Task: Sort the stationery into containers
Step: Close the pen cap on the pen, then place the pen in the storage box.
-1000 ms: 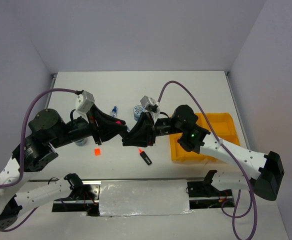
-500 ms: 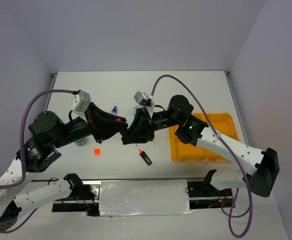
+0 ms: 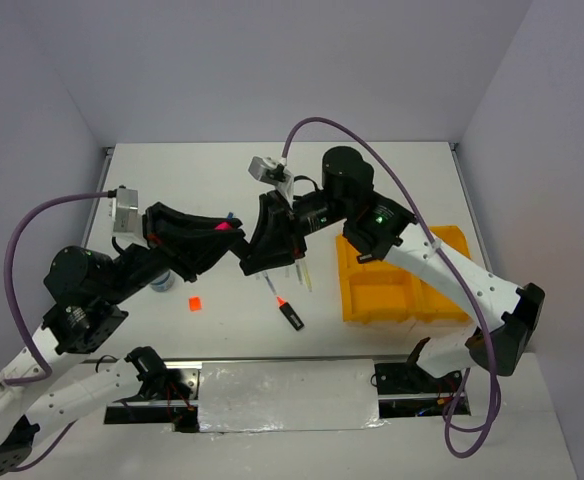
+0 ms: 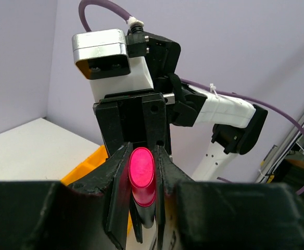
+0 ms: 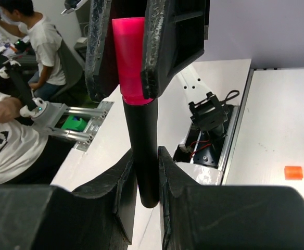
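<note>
Highlighter (image 5: 140,130) runs gripper to gripper: left gripper (image 4: 141,169) pinches its pink cap end, right gripper (image 5: 145,172) its black barrel.

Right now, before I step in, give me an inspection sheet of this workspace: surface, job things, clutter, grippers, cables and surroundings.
Surface: white table, foil strip at its near edge.
Job's things: pink highlighter held in the air; orange highlighter, pens and orange cube on the table; pot half hidden by the left arm; tray at right, partly under the right arm.
Clutter: nothing seen.
Grippers: left gripper shut on the pink cap; right gripper shut on the black body.
Cables: purple cable arching over each arm.
Surroundings: plain walls; person in a white T-shirt nearby.
</note>
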